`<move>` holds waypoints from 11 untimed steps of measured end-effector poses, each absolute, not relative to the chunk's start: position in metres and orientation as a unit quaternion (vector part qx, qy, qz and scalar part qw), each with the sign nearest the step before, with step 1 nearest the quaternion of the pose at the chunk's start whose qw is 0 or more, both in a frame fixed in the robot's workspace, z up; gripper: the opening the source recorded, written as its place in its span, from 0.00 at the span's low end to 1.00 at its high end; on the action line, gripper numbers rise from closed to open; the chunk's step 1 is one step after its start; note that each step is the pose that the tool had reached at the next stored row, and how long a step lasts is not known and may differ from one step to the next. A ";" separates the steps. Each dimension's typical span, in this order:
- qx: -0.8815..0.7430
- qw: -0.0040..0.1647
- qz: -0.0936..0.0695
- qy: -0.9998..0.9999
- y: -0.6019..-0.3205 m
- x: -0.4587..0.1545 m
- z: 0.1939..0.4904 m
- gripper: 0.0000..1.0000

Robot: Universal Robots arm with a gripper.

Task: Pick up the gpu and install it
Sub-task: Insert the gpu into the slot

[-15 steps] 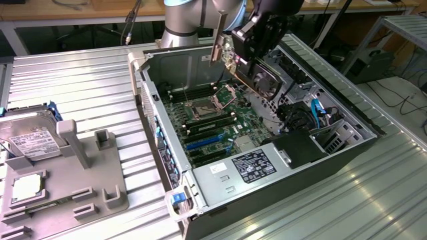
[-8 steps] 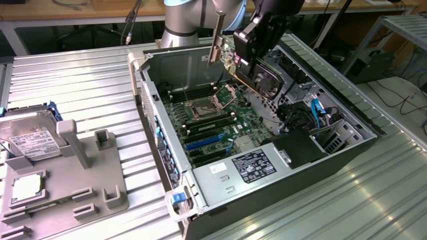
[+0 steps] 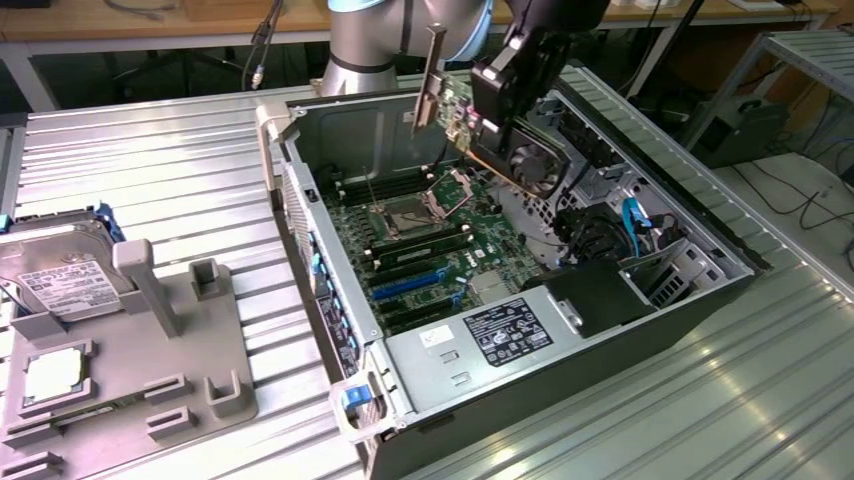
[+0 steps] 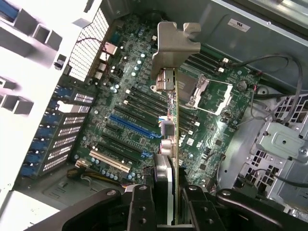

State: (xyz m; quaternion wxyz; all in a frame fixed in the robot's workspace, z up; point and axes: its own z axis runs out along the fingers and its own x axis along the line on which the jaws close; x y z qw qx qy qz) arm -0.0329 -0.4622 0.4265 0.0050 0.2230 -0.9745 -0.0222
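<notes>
The gpu (image 3: 514, 160) is suspended in the air above the open computer case (image 3: 667, 330), clear of the motherboard (image 3: 427, 250). It is carried on edge and tilted. In the exterior view its black fan (image 3: 537, 165) faces that view's right and its silver end bracket (image 3: 430, 75) stands at the upper end, toward the rear wall of the case.

The claw (image 3: 505, 95) is clamped on the gpu, with one finger on each face of the card. In the wrist view the card (image 4: 174, 120) appears edge-on between the two black fingers (image 4: 139, 207), with the bracket (image 4: 175, 45) at the far end.

Below the card in the wrist view:
- The motherboard (image 4: 130, 110) lies flat in the bottom of the case.
- The CPU socket (image 4: 209, 96) lies just to one side of the card's edge.
- The blue slot (image 4: 130, 126) lies on the other side.

In the exterior view a labelled power supply (image 3: 501, 335) occupies the near end of the case.

The case rests on a ribbed metal bench (image 3: 147, 170). At the exterior view's left, well apart from the case, a grey fixture (image 3: 147, 290) holds a hard drive (image 3: 60, 270) and a square CPU chip (image 3: 56, 372).
</notes>
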 end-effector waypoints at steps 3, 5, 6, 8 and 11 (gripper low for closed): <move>0.232 0.005 -0.023 -0.972 -0.462 -0.033 0.426 0.28; 0.240 0.005 -0.023 -0.971 -0.463 -0.033 0.426 0.28; 0.244 0.005 -0.023 -0.970 -0.463 -0.033 0.426 0.28; 0.254 0.005 -0.023 -0.967 -0.463 -0.033 0.426 0.28; 0.270 0.006 -0.023 -0.963 -0.463 -0.033 0.427 0.28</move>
